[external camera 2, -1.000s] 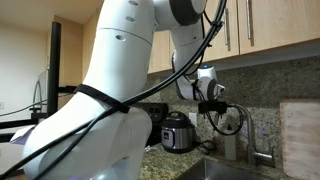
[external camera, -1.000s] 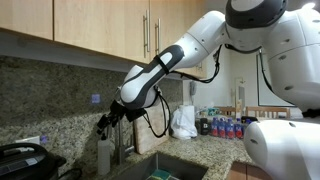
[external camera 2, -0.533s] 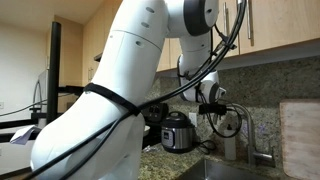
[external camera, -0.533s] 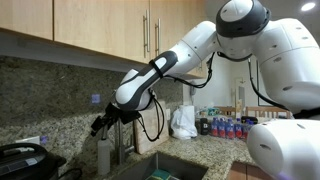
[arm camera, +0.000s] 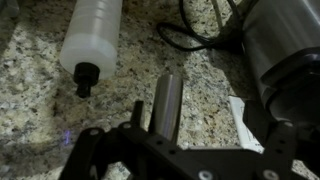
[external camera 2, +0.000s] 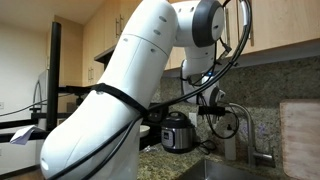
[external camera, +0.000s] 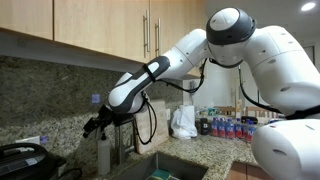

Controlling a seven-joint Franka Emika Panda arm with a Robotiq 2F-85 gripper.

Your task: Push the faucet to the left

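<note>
**Jaws open w/ the faucet spout sitting between them**

Wrist view, L to R: a white soap bottle (arm camera: 92, 38) w/ a dark pump top stands on the speckled granite counter (arm camera: 40, 100). Next is the faucet (arm camera: 167, 102), a brushed-steel tube running up the middle of the pic, beside the bottle but not touching it. My gripper (arm camera: 180, 150) is spread wide, one of the fingers (arm camera: 92, 150) on each side of that tube, so nothing is clamped. Can't tell if either finger actually touches the steel. Further right a black cable (arm camera: 195, 38) loops on the granite, w/ a white outlet plate below it. A round steel cooker (arm camera: 285, 50) fills the far right.

In an exterior view, same order: a black appliance (external camera: 20, 160) sits at far left. Then comes my tool, in front of the backsplash and just above the bottle, w/ the sink (external camera: 140, 166) lower down. My arm (external camera: 170, 65) stretches across under the wood cabinets (external camera: 100, 25). Beyond it are a white bag (external camera: 183, 122) and a row of small bottles (external camera: 225, 127) on the counter.
</note>
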